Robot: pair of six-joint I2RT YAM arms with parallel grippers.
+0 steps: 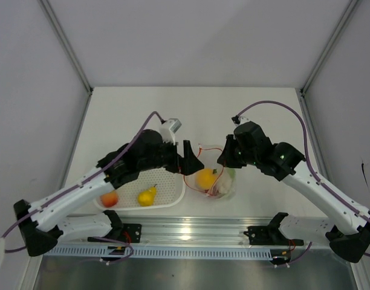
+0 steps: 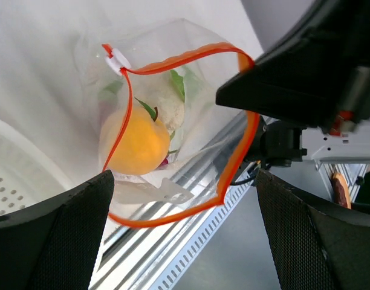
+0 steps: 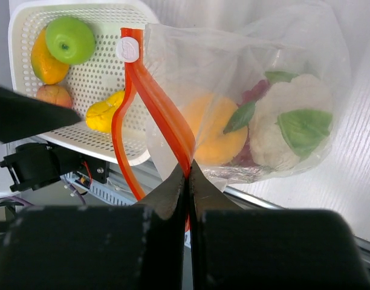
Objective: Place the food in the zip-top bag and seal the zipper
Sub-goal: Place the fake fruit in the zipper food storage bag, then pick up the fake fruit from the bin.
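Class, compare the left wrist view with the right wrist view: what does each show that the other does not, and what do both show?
Left wrist only: the zipper spread as an open loop, with the open left gripper facing the mouth. Right wrist only: a green apple and a yellow fruit lying in the white basket, and the right gripper shut on the zipper. Both: the clear bag holding the orange fruit and the cauliflower, plus part of the basket.

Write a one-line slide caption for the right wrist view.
Right fingers shut on the zipper of the zip-top bag holding an orange fruit and cauliflower, white basket alongside.
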